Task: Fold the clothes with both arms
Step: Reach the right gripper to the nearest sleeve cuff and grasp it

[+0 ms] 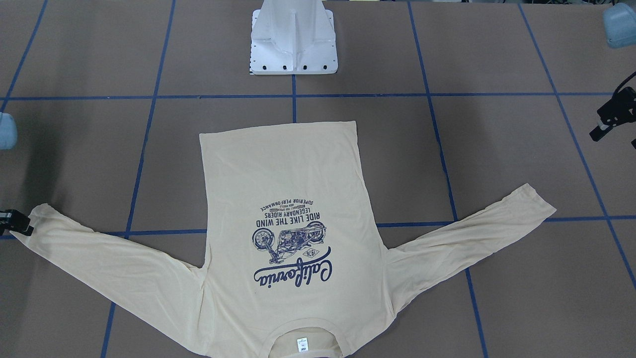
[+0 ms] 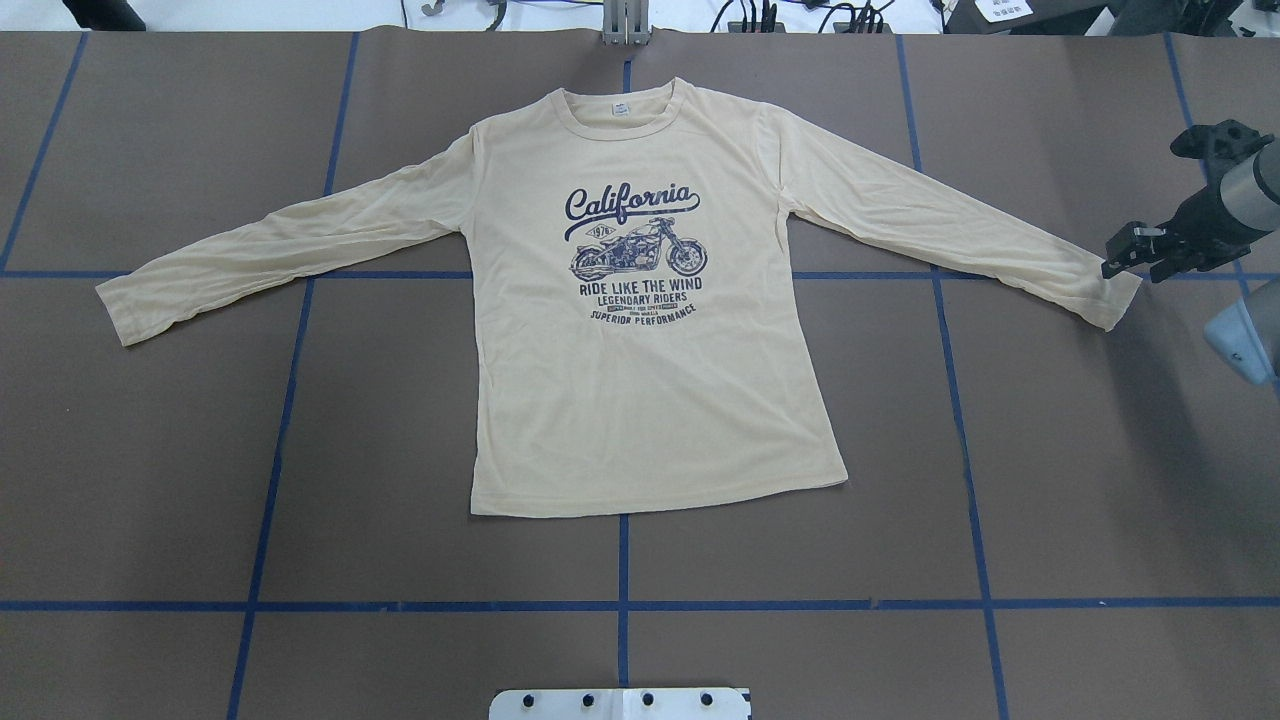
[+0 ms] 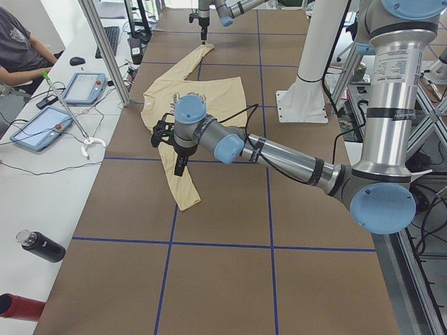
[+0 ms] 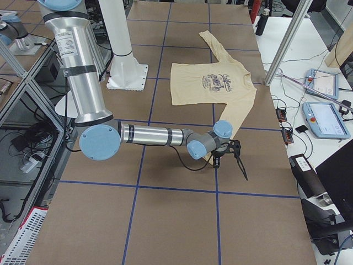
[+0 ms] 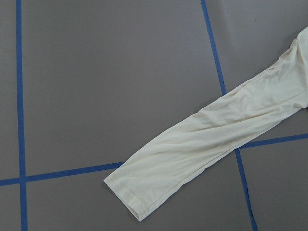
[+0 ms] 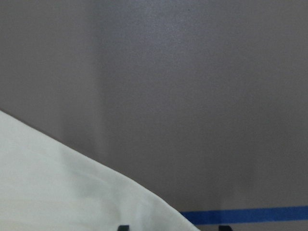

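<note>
Hovering just at the end of one sleeve, the black two-finger right gripper (image 2: 1130,268) is holding nothing. Its fingertips (image 6: 123,227) are showing apart at the bottom of its wrist view, and the pale right cuff (image 2: 1115,300) is reaching in toward the gap between them. The black two-finger left gripper (image 3: 178,162) is hanging above the opposite sleeve, over the left cuff (image 5: 130,192), and it is spread wide open. Between the two grippers, the pale beige long-sleeved T-shirt (image 2: 640,400) of thin fabric is lying flat and print-up on the brown paper-covered table (image 2: 1050,480) with its blue tape grid. The ribbed round collar (image 2: 625,125) is pointing away from the robot, the hem is lying nearest the white flanged pedestal (image 1: 293,44), and both sleeves are spreading wide to either side. Judging from this, the task is only beginning. No fold is showing anywhere, neither cuff is being gripped, and the sleeves and body are all waiting to be folded. Much of the robot is escaping the cameras. The left arm is missing from the overhead view, and only a black part and a blue joint are poking in at the front-facing view's right edge. No fingers are appearing in the left wrist view. The right wrist view is sitting so close and soft that contact between fingers, cloth and table is impossible to judge. The lower edge of the front-facing view is cutting off the collar.
</note>
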Available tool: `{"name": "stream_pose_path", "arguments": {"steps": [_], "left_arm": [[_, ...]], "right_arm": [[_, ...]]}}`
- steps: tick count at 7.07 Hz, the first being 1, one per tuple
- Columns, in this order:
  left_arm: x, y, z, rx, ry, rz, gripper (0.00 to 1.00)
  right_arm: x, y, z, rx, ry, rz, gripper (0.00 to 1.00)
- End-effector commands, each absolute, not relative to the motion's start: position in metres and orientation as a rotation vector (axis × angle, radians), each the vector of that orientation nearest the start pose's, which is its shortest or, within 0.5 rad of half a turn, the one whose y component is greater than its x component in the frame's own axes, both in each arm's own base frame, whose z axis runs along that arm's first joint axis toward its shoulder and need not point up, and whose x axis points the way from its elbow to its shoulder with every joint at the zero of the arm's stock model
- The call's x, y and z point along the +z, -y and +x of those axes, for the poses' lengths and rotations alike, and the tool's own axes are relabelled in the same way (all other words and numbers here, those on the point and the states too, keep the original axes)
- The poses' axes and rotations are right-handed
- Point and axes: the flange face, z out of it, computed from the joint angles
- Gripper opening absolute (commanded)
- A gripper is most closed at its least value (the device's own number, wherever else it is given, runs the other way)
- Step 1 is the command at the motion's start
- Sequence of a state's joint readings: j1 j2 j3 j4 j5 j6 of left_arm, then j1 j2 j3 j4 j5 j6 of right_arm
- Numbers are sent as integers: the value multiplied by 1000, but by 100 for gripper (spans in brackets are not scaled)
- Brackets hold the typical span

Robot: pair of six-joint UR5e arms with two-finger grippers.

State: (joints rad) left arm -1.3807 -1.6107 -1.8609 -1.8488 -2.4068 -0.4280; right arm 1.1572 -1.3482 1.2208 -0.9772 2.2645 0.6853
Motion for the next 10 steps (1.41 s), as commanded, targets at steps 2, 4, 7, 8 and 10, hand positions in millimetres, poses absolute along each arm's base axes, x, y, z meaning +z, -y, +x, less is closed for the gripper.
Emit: {"name": "stream_pose_path", "arguments": {"steps": [2, 4, 7, 8, 10], "left_arm": [[458, 509, 38, 35, -941, 298, 100], [463, 507, 37, 33, -940, 289, 100], [462, 506, 37, 36, -942, 291, 100], [456, 504, 37, 41, -946, 302, 100], [452, 503, 37, 50, -950, 318, 100]], "right_arm": [[657, 582, -179, 100, 809, 15, 10], [651, 585, -180, 96, 816, 21, 0], [551, 613, -167, 86, 965, 61, 0], [483, 624, -180, 132, 1010, 54, 0], [320, 633, -320, 303, 1093, -21, 0]]}}
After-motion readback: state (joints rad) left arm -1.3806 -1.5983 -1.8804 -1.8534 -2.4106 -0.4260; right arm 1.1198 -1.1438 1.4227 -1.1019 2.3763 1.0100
